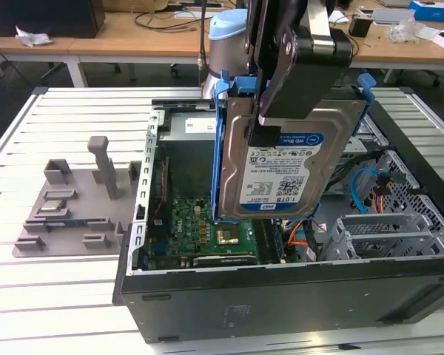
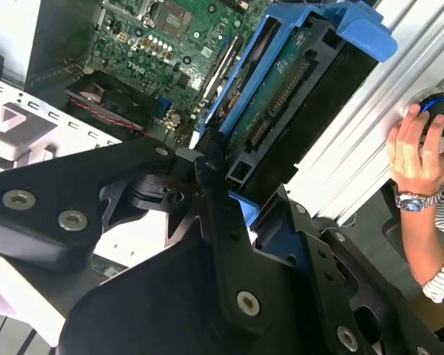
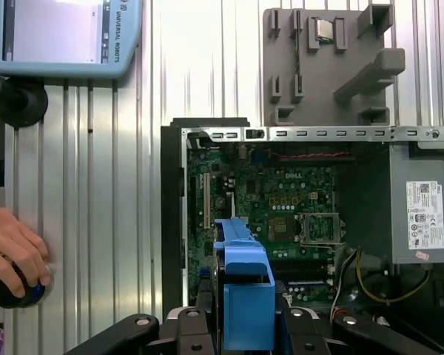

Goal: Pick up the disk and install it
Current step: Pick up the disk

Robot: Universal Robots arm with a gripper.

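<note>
Your gripper (image 1: 281, 111) is clamped on the upper end of the disk (image 1: 285, 174) in the exterior view, jaws drawn in narrow against it. The disk hangs directly below the tool in its blue bracket (image 1: 220, 148), label facing the camera. Its long axis runs down from the jaws into the open computer case (image 1: 281, 296). Its lower end hangs over the motherboard (image 1: 196, 225), and I judge it clear of the board. The case stands on the slatted table (image 1: 59, 310), with a grey fixture (image 1: 66, 207) beside the case wall on the exterior view's left.

In the second wrist view you look past the gripper (image 2: 251, 207) along the disk (image 2: 296, 81), seen nearly edge-on, with the motherboard (image 2: 185, 29) beyond it. A hand (image 2: 414, 148) rests on a round controller (image 2: 440, 118) outside the case.

In the first wrist view the gripper (image 3: 244, 333) holds the disk (image 3: 246, 296) end-on above the motherboard (image 3: 281, 200). The power-supply box (image 3: 422, 214) sits well apart against the opposite case wall. You can take the pick-up as done. The disk is not seated in any bay.
</note>
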